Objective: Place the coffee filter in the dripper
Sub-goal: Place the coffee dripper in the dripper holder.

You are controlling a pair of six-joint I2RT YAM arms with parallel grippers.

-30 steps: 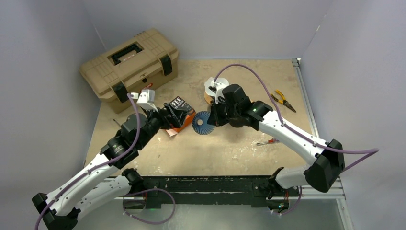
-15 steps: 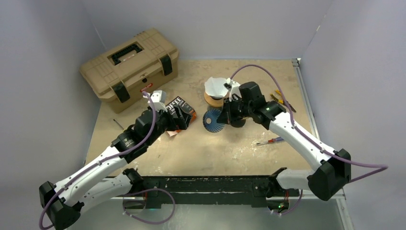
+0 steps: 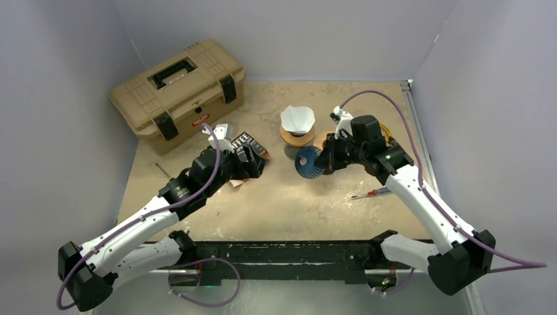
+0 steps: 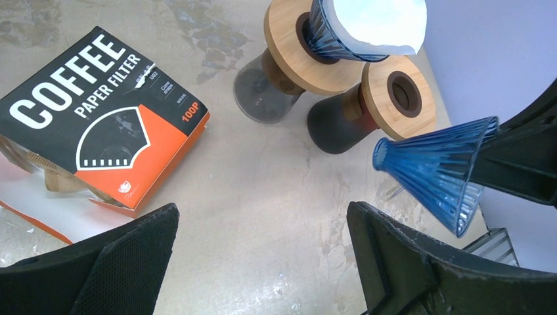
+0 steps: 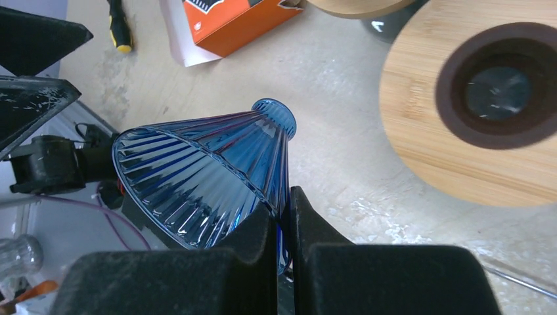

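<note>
- Tan hard-shell toolbox (image 3: 177,92): moulded plastic, black latches and handle, lid shut. Stood behind and to the left of the filter box.
- Table (image 3: 309,203): pale, scuffed, mottled board.
- Filter box (image 4: 105,125): black and orange card printed "COFFEE PAPER FILTER", lying flat with one end torn open. This was the landmark.
- Left gripper (image 4: 263,216): hung well above the near side of the box, jaws spread wide, holding nothing.
- Two pour-over stands, right of the box: dark bases with round wooden collars. The nearer stand (image 4: 381,111) had its collar hole bare.
- The farther stand (image 4: 289,52) carried a ribbed blue cone with a white coffee filter (image 4: 374,23) seated in it, the rim standing proud of the cone.
- Blue dripper (image 5: 203,170): further right of the box, close by the bare stand and off the table. Translucent, fluted, narrow at the neck.
- Right gripper (image 5: 282,207): pinched tight on the thin wall at the dripper's rim, the cone lying on its side.
- Red-handled screwdriver (image 3: 371,193): well right of the box, nearer the arm bases.

Handling, as judged:
- The filter looked like thin paper, so nearly weightless, limp and easily creased. It would best be taken by the upper rim or the folded seam, with light pressure.
- The dripper looked rigid, smooth and slippery. Glass or plastic could not be told. A one-wall pinch could let it swivel.
</note>
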